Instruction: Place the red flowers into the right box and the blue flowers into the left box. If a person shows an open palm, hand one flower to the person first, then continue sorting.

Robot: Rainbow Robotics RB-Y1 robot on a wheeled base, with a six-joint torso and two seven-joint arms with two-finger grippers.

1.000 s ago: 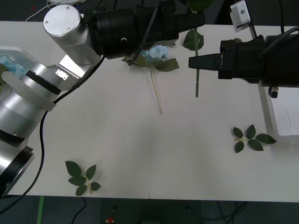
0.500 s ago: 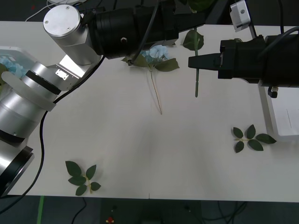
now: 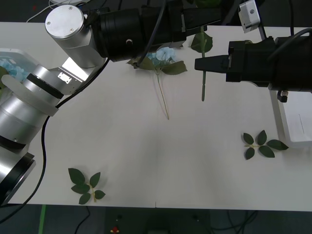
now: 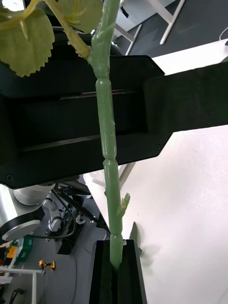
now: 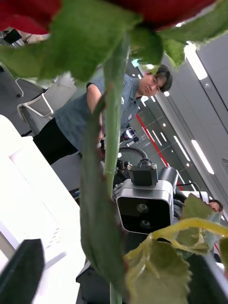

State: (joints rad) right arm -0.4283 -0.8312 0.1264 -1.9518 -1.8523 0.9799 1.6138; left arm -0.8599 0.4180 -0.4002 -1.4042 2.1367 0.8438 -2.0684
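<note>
A red flower hangs upright over the far middle of the table; its stem and a leaf show in the front view, while its head is out of view past the top edge there. My right gripper is shut on the lower stem. My left gripper stands open around the upper stem, just under the red head. One blue flower lies on the table to the left of the stem. The left box holds blue flowers. The right box sits at the right edge.
Two loose leaf sprigs lie on the table, one at the near left and one at the right beside the right box. The left arm's thick links span the far left of the table.
My right gripper has shifted slightly left with the stem, whose lower end has risen a little. The end of my left gripper has moved a bit up and to the right.
</note>
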